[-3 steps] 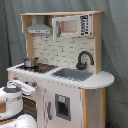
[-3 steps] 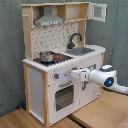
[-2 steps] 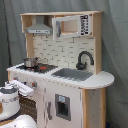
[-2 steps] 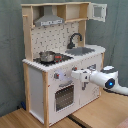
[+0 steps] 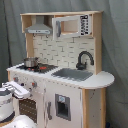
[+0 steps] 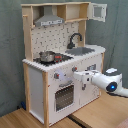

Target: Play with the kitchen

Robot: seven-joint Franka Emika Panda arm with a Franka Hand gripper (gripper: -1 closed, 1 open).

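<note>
The kitchen (image 6: 62,60) stands on a wooden tabletop (image 6: 30,117). Below its small pot (image 6: 46,56), the pincer (image 6: 76,75) backs away from the stove knobs; I cannot tell its spread. Pushing hard could shove the kitchen or snap a knob.

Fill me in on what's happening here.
A robot arm is playing with a toy kitchen. Its gripper backs away from the front panel just below the stove, by the knobs above the oven door. A small pot sits on the stove, and the microwave door hangs open.
</note>
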